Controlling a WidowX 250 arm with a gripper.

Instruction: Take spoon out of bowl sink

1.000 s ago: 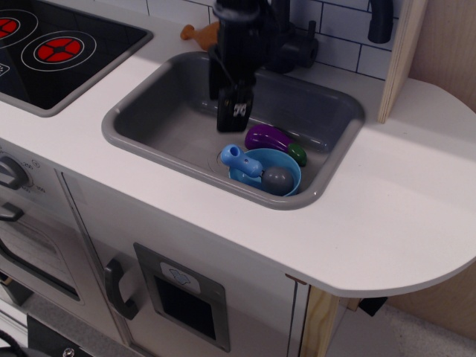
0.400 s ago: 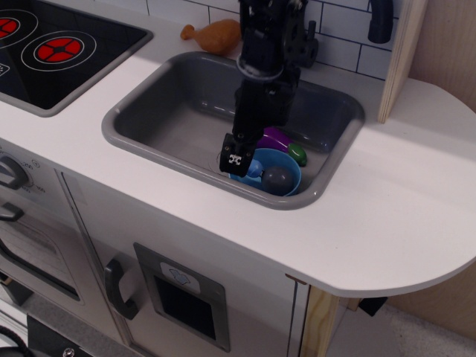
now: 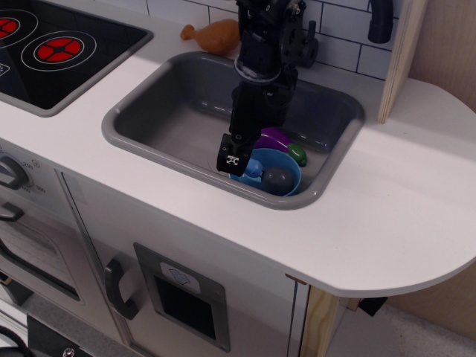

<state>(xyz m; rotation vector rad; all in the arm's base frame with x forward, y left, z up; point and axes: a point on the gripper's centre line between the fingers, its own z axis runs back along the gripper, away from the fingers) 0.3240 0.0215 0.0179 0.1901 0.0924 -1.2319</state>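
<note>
Grey-headed spoon [image 3: 272,178] in round glossy bowl [image 3: 288,165], black hand [image 3: 232,159] over handle, grip unclear

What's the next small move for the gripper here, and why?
Probably close on the handle, then lift. The gripper sits low over the handle end of the spoon, whose grey head still lies in the bowl. Whether the fingers already pinch it cannot be told.

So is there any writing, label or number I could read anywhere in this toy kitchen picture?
No readable words or numbers anywhere.
Tool: a white mark on its black face, a symbol and not letters.
Oven door panel: a pale arrow-like sign, no text.
Stove knob: marks around it too small and blurred to read.
Stovetop: red burner rings only, no text.
</note>
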